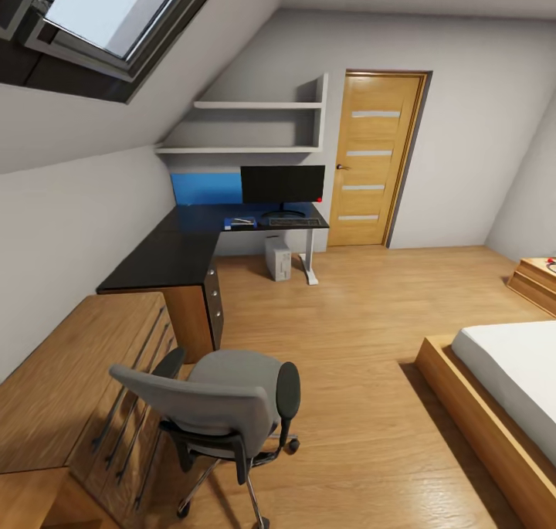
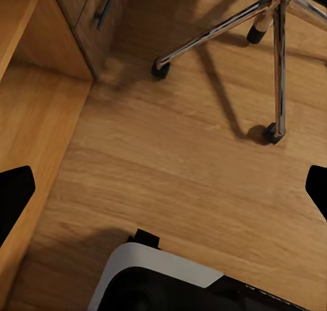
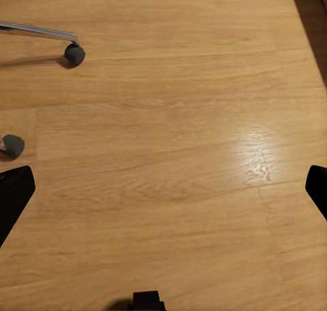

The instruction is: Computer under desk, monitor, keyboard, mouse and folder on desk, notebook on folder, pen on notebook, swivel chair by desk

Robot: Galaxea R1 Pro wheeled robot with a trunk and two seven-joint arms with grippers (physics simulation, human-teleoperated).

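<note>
The grey swivel chair stands close in front of me on the wood floor, its seat bare, well short of the black L-shaped desk. At the desk's far end the monitor stands upright with the keyboard before it. Left of the keyboard lies the blue folder with a pale piece on top, too small to identify. The computer sits on the floor under the desk. My left gripper hangs open over bare floor near the chair's metal base. My right gripper is open too, beside a castor.
Light wooden low cabinets line the left wall next to the chair. A bed fills the right foreground, with a low wooden stand beyond it. The closed door and wall shelves are at the back. Open floor runs between chair and desk.
</note>
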